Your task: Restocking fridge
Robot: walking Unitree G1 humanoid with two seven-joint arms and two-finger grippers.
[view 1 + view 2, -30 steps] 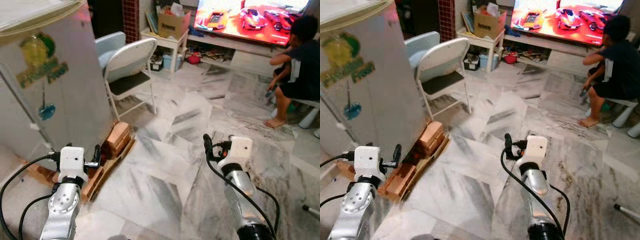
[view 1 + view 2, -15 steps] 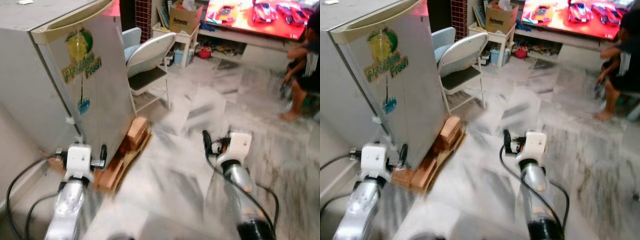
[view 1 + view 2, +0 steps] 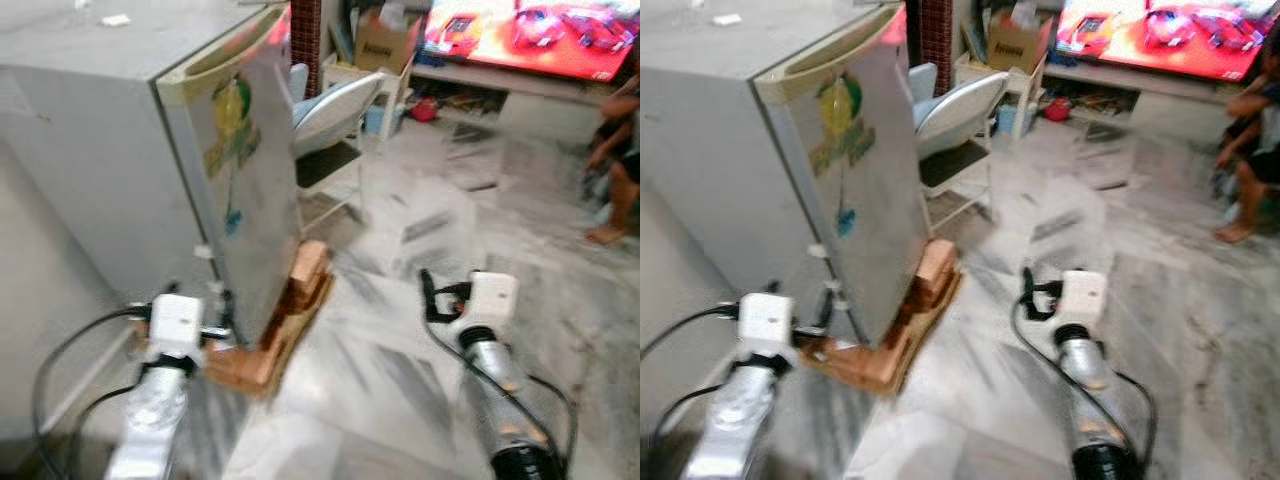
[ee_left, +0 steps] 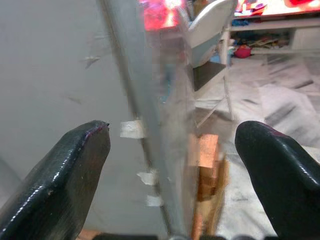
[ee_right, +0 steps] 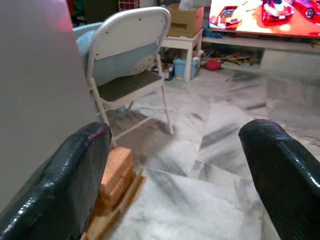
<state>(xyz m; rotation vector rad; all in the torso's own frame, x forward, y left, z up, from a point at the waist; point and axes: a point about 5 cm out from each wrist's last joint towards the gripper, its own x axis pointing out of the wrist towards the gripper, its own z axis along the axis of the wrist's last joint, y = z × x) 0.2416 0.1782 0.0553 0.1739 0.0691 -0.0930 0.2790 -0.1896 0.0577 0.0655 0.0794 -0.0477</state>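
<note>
**Head Pair High, Wrist Cameras Low**

The two eye views look forward and down from the head, sharing the fridge point(image 3: 160, 170) and marble floor point(image 3: 1200, 300). Each wrist camera sits close behind its wide-spread jaws: the fridge edge stands between the left jaws, the folding chair point(image 5: 131, 65) between the right.

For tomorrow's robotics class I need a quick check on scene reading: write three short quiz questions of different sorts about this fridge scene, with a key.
1. True or false: the fridge door is open.
2. What does the fridge stand on? A) wooden blocks B) a rug C) a metal trolley
3. Fill in: the left end effector has its fingers ____, with the fridge's door edge between them in the left wrist view.

Key: 1 false, it is shut. 2 A, the wooden blocks. 3 open.
</note>
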